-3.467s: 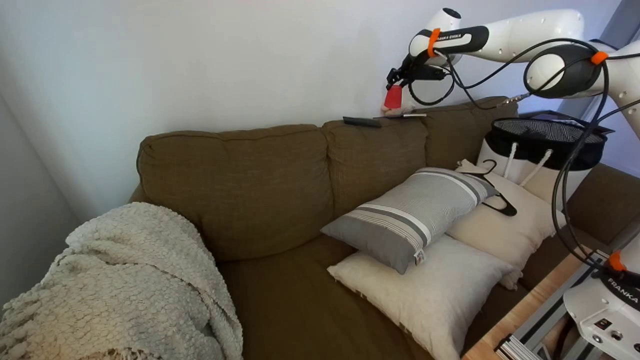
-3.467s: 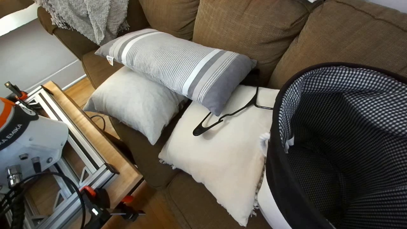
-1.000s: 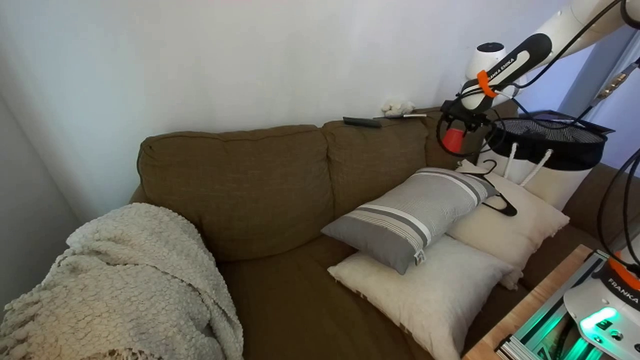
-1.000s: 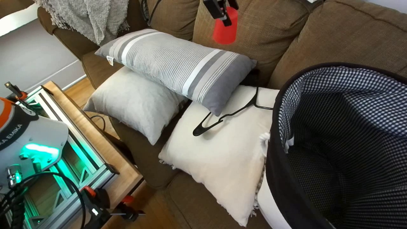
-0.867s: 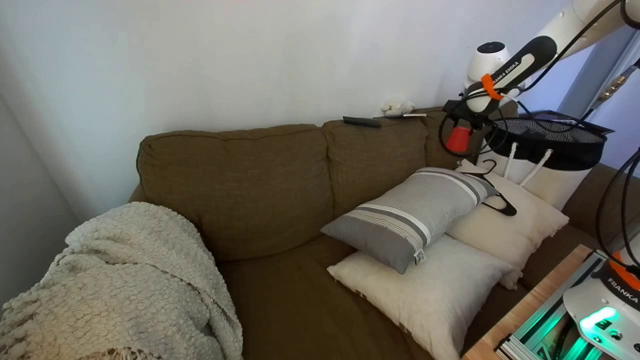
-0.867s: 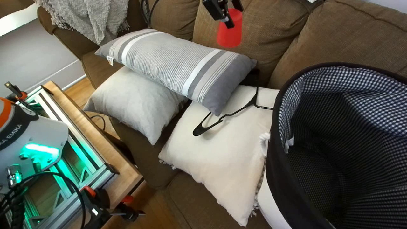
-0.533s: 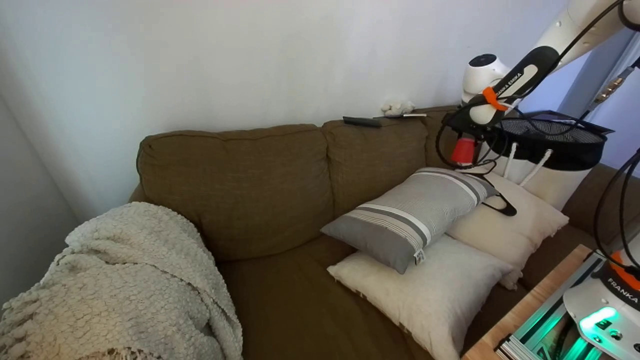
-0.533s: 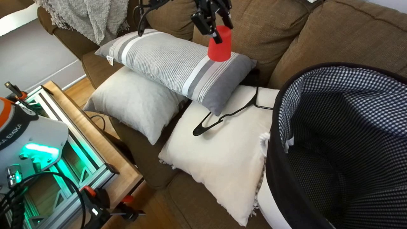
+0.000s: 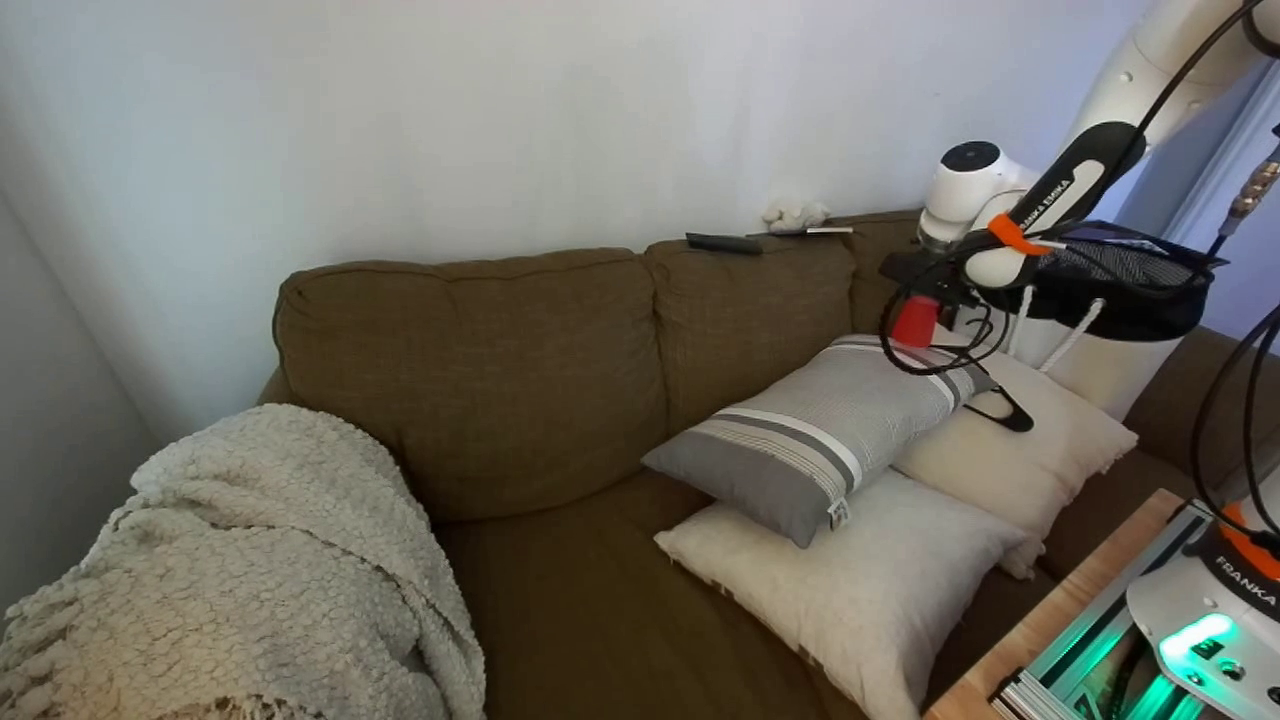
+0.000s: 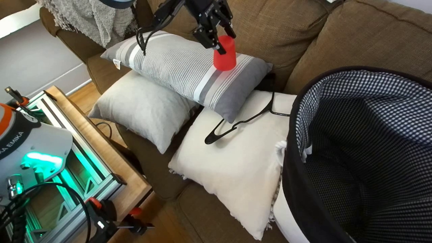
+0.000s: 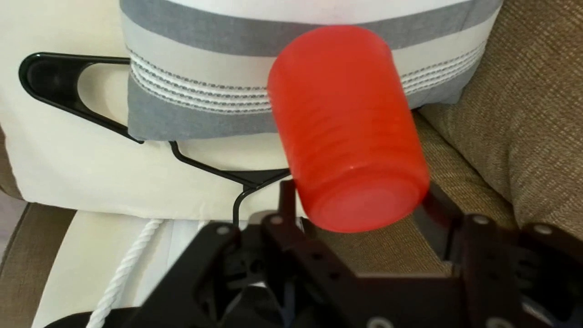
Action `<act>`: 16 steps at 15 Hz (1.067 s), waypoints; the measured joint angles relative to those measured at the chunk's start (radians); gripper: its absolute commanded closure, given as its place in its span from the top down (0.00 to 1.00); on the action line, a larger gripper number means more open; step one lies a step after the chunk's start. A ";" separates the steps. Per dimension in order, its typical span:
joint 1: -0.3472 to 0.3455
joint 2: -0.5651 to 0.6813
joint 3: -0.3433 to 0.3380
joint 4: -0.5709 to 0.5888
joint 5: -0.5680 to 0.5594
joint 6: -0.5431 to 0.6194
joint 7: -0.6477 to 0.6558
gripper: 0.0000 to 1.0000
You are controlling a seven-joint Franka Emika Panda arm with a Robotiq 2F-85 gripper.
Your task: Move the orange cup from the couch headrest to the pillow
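Lowered since the earlier frame: orange cup (image 10: 226, 58), base up, over striped pillow (image 10: 179, 64), far right end; contact unclear. Pincer (image 10: 227, 43): part-closed, clasping cup's base end, presumably leaving rim free to land.

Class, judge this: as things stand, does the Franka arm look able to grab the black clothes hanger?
Probably not yet: its pincer is closed on the red-orange cup, and the striped pillow covers part of the clothes hanger, though one end lies exposed.
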 measured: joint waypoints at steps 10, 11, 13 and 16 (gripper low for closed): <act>-0.047 -0.002 0.059 -0.022 -0.027 0.000 0.019 1.00; -0.053 -0.008 0.062 -0.023 -0.031 0.000 0.019 1.00; -0.062 -0.042 0.047 -0.044 -0.061 0.035 0.017 1.00; -0.062 -0.147 -0.042 -0.128 -0.188 0.183 -0.003 1.00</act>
